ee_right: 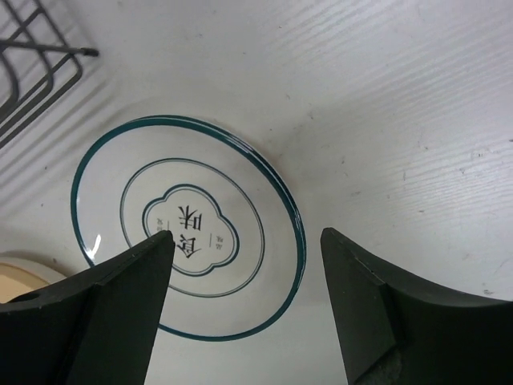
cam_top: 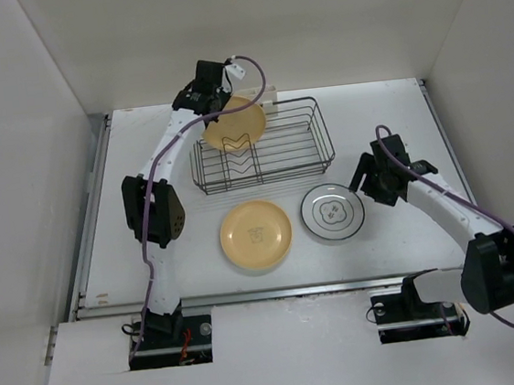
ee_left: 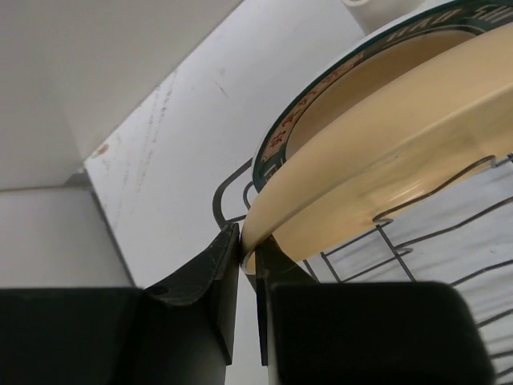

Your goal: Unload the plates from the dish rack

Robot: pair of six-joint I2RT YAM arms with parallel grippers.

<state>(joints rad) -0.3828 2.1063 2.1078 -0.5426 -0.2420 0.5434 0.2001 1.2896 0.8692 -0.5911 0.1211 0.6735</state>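
The dark wire dish rack [cam_top: 294,147] stands at the back middle of the table. At its left end a yellow-orange plate [cam_top: 233,126] leans upright, and my left gripper [cam_top: 214,91] is shut on its top rim. In the left wrist view the fingers [ee_left: 212,273] pinch that plate's edge [ee_left: 401,136], and a plate with a dark patterned rim [ee_left: 321,100] stands right behind it. A second yellow plate [cam_top: 256,235] and a white plate with a dark rim [cam_top: 333,212] lie flat in front of the rack. My right gripper [cam_top: 366,181] hangs open just above the white plate's [ee_right: 192,233] right edge, holding nothing.
A small white holder [cam_top: 270,99] is clipped to the rack's far side. White walls close in the table on the left, back and right. A corner of the rack [ee_right: 36,64] shows at the top left of the right wrist view.
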